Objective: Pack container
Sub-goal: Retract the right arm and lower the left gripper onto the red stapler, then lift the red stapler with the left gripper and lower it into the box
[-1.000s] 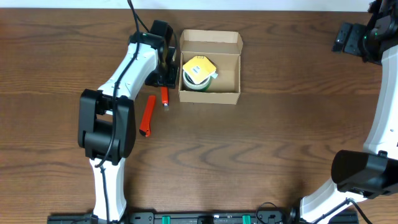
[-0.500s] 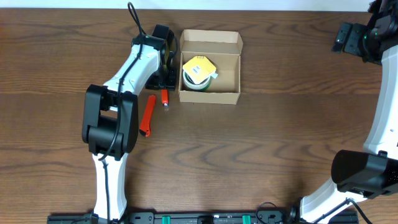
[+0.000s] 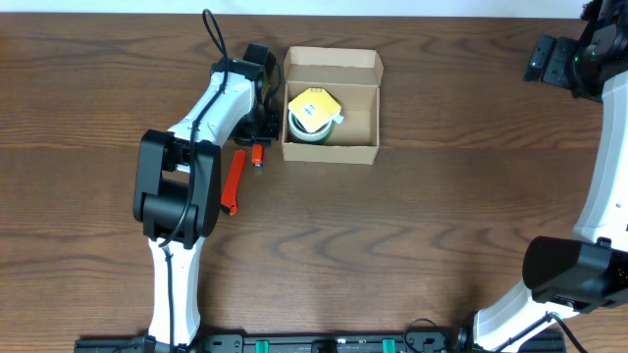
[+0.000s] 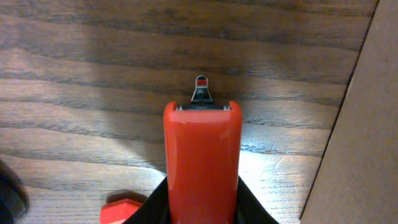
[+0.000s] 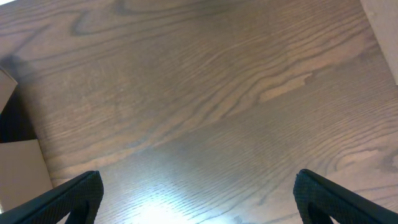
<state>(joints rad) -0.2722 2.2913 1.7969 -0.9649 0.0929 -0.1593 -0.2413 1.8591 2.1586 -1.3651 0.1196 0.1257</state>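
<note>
The left end effector [image 4: 202, 210] is closed on a small red plastic block with a metal tip [image 4: 202, 149]. The open brown cardboard box [image 3: 331, 151] stands just beside it at 3 o'clock, with a tape roll with a yellow label [image 3: 312, 116] inside. The right end effector [image 5: 199, 196] is open and empty. I judge the step in hand is packing this block. Next it needs a lift over the near wall.

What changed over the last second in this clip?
The left arm's elbow swung toward the brown cardboard box; the left fingers, closed on the small red plastic tool, shifted it slightly. Box, yellow-topped roll inside, long red piece and right arm stayed put.
</note>
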